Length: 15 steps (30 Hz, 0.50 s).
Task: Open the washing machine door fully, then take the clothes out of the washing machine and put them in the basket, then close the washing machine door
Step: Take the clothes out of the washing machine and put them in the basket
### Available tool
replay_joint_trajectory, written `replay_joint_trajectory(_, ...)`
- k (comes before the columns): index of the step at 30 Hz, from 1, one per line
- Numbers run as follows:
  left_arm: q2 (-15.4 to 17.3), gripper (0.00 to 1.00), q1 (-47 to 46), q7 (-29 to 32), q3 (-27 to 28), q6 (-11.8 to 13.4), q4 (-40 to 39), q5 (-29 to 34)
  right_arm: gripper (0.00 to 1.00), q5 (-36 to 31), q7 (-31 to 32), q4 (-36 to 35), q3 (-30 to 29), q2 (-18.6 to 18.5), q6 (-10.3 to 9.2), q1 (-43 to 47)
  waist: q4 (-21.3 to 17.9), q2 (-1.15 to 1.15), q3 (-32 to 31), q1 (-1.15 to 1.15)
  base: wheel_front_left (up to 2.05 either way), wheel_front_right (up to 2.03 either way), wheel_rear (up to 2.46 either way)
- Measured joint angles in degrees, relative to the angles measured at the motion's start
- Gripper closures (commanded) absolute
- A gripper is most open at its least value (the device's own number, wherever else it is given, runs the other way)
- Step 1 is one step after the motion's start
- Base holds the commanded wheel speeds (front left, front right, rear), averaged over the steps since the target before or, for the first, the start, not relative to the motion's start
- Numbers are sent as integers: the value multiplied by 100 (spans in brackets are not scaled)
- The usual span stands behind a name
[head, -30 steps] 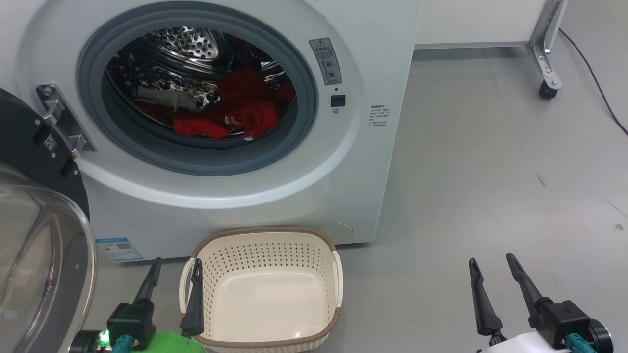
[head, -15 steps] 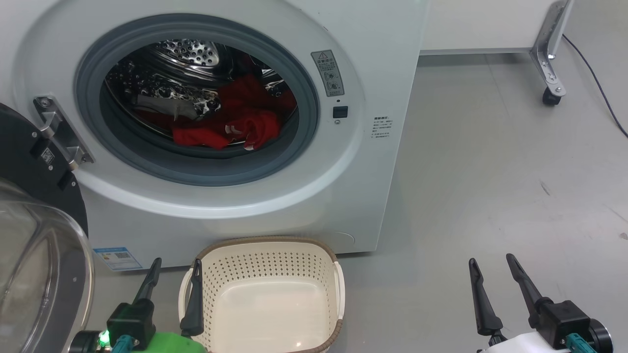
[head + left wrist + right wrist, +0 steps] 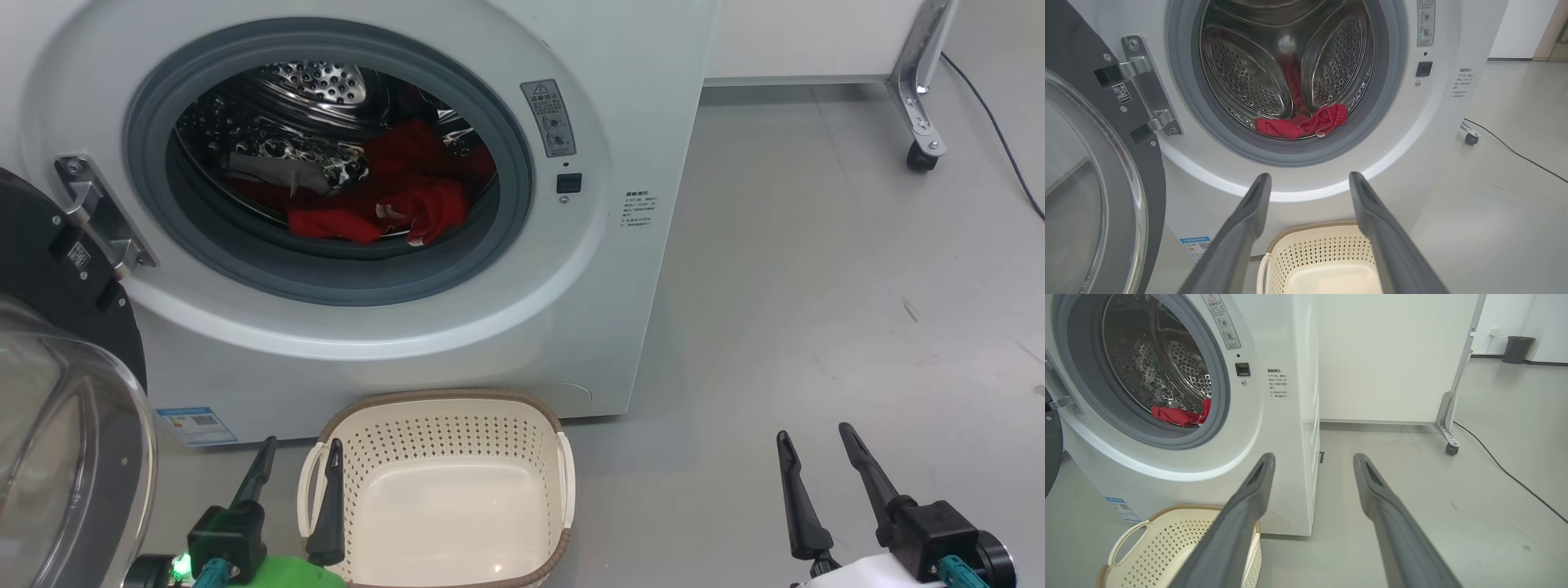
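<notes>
The white washing machine (image 3: 637,98) fills the upper left of the head view, its door (image 3: 57,392) swung wide open at the far left, black ring and glass bowl facing me. Red clothes (image 3: 384,208) lie at the front of the steel drum (image 3: 1298,122) (image 3: 1175,415). The cream basket (image 3: 445,408) stands on the floor below the opening with nothing in it. My left gripper (image 3: 300,445) is open by the basket's left handle. Over bare floor at the lower right, my right gripper (image 3: 815,433) is open and holds nothing.
A wheeled metal frame leg (image 3: 918,122) and a black cable (image 3: 996,139) lie on the grey floor at the upper right. A white panel (image 3: 1392,355) stands behind the machine. A dark bin (image 3: 1517,349) sits far back.
The head camera has shifted slightly, so the whole scene sits a little lower and to the right. Both grippers hold their places, still open.
</notes>
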Motion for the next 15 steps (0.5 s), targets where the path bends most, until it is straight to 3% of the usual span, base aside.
replay_joint_trajectory(9,0,0,-263,49,-12,-16,136,-14,0,0,0,-71,58,3,45,-21,-108,0,229,0,0,0,0)
replay_joint_trajectory(15,-4,0,-855,68,-63,-204,264,-230,0,0,0,-111,64,0,62,-113,-226,0,510,0,0,0,0)
